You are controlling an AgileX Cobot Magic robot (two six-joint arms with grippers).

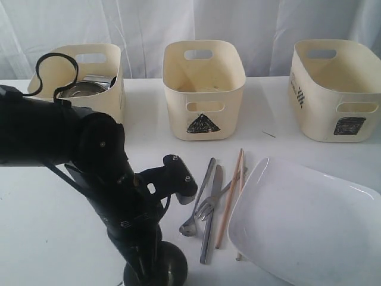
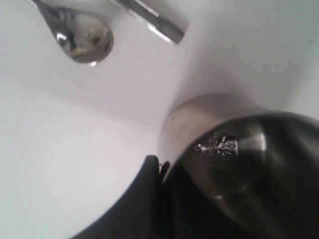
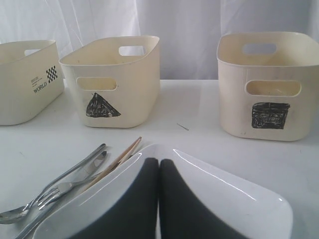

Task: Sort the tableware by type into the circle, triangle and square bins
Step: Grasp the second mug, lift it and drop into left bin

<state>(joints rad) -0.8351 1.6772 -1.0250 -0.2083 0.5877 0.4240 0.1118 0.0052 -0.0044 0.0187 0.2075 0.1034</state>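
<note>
My left gripper [image 2: 158, 167] is shut on the rim of a steel mug [image 2: 239, 164], which stands at the table's front edge [image 1: 164, 268] under the left arm. A spoon [image 1: 189, 225], knife [image 1: 209, 223], fork [image 1: 209, 205] and wooden chopsticks [image 1: 231, 193] lie side by side mid-table. The large white plate [image 1: 303, 223] rests to their right. My right gripper [image 3: 159, 167] is held nearly level, shut and empty, on the near side of the plate [image 3: 239, 199]. The left bin [image 1: 77, 77] holds shiny steel ware [image 1: 89, 86]; its mark is hidden. The triangle bin [image 1: 204, 89] and square bin [image 1: 336, 89] stand behind. The small white bowl is out of view.
The left arm [image 1: 71, 149] fills the front left of the exterior view, its cable looping up before the left bin. A white curtain hangs behind the bins. The spoon's bowl [image 2: 84, 37] and knife end [image 2: 149, 20] lie close to the mug.
</note>
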